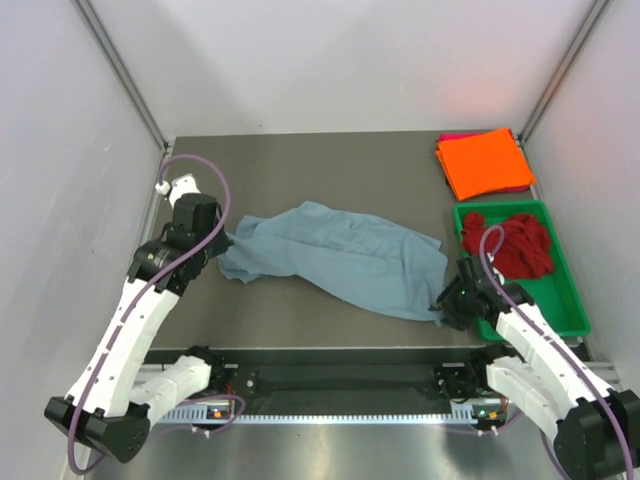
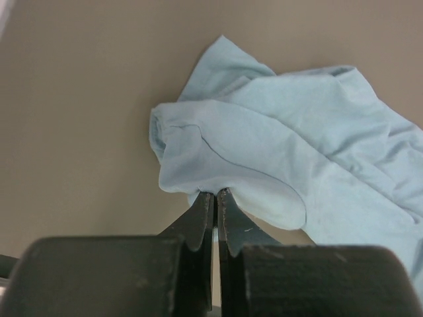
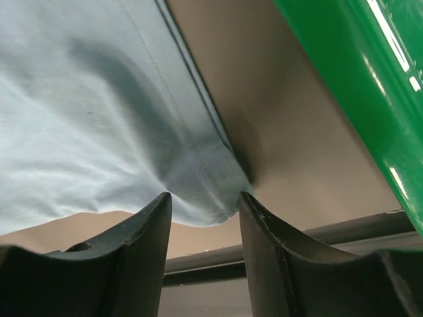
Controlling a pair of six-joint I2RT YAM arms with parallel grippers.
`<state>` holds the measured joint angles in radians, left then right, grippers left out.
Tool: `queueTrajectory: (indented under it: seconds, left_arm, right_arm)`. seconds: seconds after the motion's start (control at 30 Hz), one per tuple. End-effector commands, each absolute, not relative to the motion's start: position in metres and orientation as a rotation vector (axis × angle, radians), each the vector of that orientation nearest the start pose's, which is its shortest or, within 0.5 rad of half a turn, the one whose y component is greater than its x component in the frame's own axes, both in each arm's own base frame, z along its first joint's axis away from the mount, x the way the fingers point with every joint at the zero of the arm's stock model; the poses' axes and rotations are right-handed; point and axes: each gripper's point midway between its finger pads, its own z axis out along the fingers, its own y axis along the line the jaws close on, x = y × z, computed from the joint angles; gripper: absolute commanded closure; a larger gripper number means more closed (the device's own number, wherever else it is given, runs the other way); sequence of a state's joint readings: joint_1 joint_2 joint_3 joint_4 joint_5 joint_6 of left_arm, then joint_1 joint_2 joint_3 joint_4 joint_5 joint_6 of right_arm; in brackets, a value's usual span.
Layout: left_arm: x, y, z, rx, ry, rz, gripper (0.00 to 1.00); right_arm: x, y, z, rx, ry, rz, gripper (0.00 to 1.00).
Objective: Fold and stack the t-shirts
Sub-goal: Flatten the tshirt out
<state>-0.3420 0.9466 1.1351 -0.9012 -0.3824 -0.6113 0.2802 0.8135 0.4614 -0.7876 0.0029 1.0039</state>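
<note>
Blue-grey t-shirt (image 1: 340, 255) laid lengthwise left to right: left end is pinched by the left gripper (image 2: 215, 198), near-right corner straddled by the spread right gripper (image 3: 205, 198).

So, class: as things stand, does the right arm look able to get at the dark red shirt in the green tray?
Probably yes: the right gripper stands open beside the green tray, and the dark red shirt lies uncovered inside it.
</note>
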Motion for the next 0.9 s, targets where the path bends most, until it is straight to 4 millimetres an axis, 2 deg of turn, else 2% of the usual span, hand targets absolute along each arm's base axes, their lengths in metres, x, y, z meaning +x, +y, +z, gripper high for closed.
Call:
queueTrajectory:
  seconds: [0.0, 0.17, 0.33, 0.47, 0.57, 0.63, 0.77, 0.87]
  left_arm:
    - [0.269, -0.029, 0.279, -0.501, 2.067, 0.004, 1.00]
    - [0.274, -0.013, 0.314, -0.527, 1.972, 0.086, 1.00]
    - [0.276, -0.002, 0.325, -0.521, 1.944, 0.161, 1.00]
    - [0.277, -0.018, 0.315, -0.469, 1.981, 0.068, 1.00]
    - [0.277, -0.030, 0.303, -0.446, 2.021, 0.001, 1.00]
    - [0.276, -0.034, 0.296, -0.430, 2.044, -0.016, 1.00]
    - [0.276, -0.039, 0.283, -0.420, 2.069, -0.038, 1.00]
    - [0.277, -0.043, 0.281, -0.409, 2.074, -0.058, 1.00]
  right_arm:
    - [0.156, 0.083, 0.037, 1.004, 2.585, 0.351, 0.55]
    - [0.156, 0.088, 0.032, 0.925, 2.617, 0.351, 0.55]
    - [0.161, 0.087, 0.028, 0.811, 2.666, 0.274, 0.55]
    - [0.166, 0.085, 0.027, 0.806, 2.662, 0.244, 0.56]
    - [0.163, 0.090, 0.037, 0.855, 2.662, 0.278, 0.57]
    - [0.158, 0.100, 0.052, 0.881, 2.647, 0.355, 0.56]
    - [0.148, 0.110, 0.066, 1.086, 2.566, 0.453, 0.58]
    - [0.140, 0.110, 0.066, 1.199, 2.540, 0.442, 0.60]
